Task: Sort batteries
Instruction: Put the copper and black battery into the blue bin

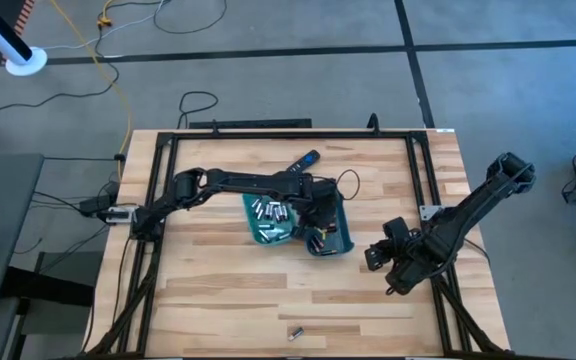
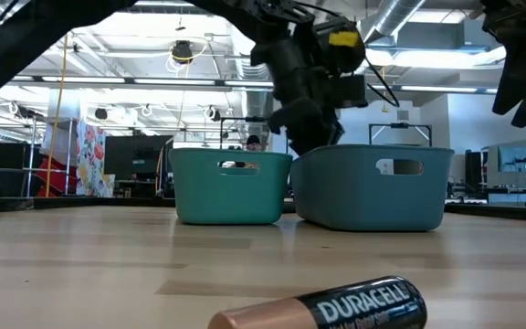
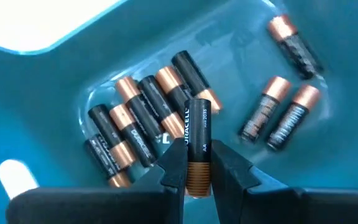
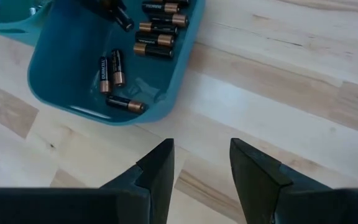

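The left claw [image 3: 199, 163] is clenched on one dark, copper-ended battery [image 3: 198, 142], holding it above the right-hand teal tray [image 1: 340, 240], which sits mid-surface. Below it in that tray lie more of the same kind [image 3: 143, 124], a cluster and a few loose ones, so this battery looks moments from being dropped among its like. The second tray [image 1: 251, 230], touching the first on its left, holds silvery-grey batteries [image 1: 271, 210]. The sorting therefore seems well along, both kinds already parted. At least one battery [image 1: 295, 332] is left: a dark, coppery one lying alone near the surface's front edge, well apart from the trays. The right claw [image 4: 201, 163] is released, empty, hovering over bare wood just beside the right tray, toward the surface's right edge.
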### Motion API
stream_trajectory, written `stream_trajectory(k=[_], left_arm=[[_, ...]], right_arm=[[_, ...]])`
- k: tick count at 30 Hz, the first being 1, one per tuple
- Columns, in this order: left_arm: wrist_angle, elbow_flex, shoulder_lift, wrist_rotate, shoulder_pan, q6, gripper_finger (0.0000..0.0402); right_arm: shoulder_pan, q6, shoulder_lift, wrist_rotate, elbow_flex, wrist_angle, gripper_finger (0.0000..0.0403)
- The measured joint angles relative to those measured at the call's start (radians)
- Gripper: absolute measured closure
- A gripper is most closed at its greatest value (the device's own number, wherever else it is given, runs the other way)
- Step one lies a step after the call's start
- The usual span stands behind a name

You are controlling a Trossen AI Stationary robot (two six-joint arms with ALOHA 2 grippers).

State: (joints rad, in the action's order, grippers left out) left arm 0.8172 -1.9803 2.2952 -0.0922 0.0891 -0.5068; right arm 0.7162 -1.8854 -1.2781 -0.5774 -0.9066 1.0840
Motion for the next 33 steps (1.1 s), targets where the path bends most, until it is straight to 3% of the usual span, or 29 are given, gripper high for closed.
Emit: stream_trajectory(k=[5, 13, 19, 27, 33], left_arm=[[0.004, 0.007, -0.001, 0.012, 0.0, -0.021, 0.0359], [0.001, 0.007, -0.002, 0.072, 0.0, -0.004, 0.0284], [0.01, -0.017, -0.002, 0.075, -0.001, 0.083, 0.0276], [0.14, -0.196, -0.002, 0.073, -0.006, 0.256, 0.0279], [0.258, -0.357, -0.01, 0.059, -0.02, 0.481, 0.0279]], right_arm=[[0.0, 0.0, 0.0, 0.0, 0.0, 0.0, 0.0231], [0.001, 0.009, 0.0, 0.001, 0.0, 0.002, 0.0231], [0.001, 0.011, 0.0, 0.001, 0.0, 0.008, 0.0231], [0.001, 0.075, 0.0, 0.002, 0.0, 0.005, 0.0231], [0.001, 0.136, 0.0, 0.002, 0.0, 0.001, 0.0231]])
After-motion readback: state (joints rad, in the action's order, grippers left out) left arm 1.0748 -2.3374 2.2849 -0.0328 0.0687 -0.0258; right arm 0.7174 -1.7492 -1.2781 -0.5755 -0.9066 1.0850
